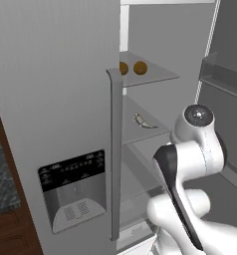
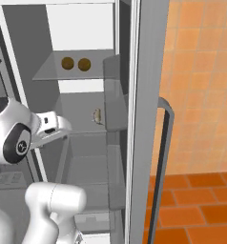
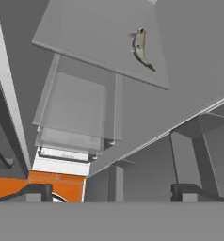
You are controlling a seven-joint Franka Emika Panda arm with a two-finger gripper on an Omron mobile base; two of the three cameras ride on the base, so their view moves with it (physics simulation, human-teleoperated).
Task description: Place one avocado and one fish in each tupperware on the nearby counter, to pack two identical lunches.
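The open fridge (image 1: 65,99) takes up most of the scene, its left door closed with a tall grey handle (image 1: 115,149) and a dispenser panel (image 1: 73,191), its right door (image 2: 144,119) swung wide beside the orange tiled wall (image 2: 201,71). The white arm (image 1: 190,164) reaches into the gap between them, and that narrow opening looks like the main hazard: a wide swing could knock the elbow against either door or the glass shelves. On the upper shelf (image 1: 155,77) sit the two avocados (image 2: 67,63), just beside each other and round, so a sideways nudge would likely roll one to the back or off the edge. One shelf lower (image 1: 150,132) lies a single small fish (image 3: 141,46), flat and thin, which I judge hard to pinch without scraping the glass or sliding it away. A strip of the dark counter (image 1: 1,179) shows at the far left. The hand (image 3: 109,190) holds nothing, its two dark tips standing well apart, released, pointed towards the fish's shelf.
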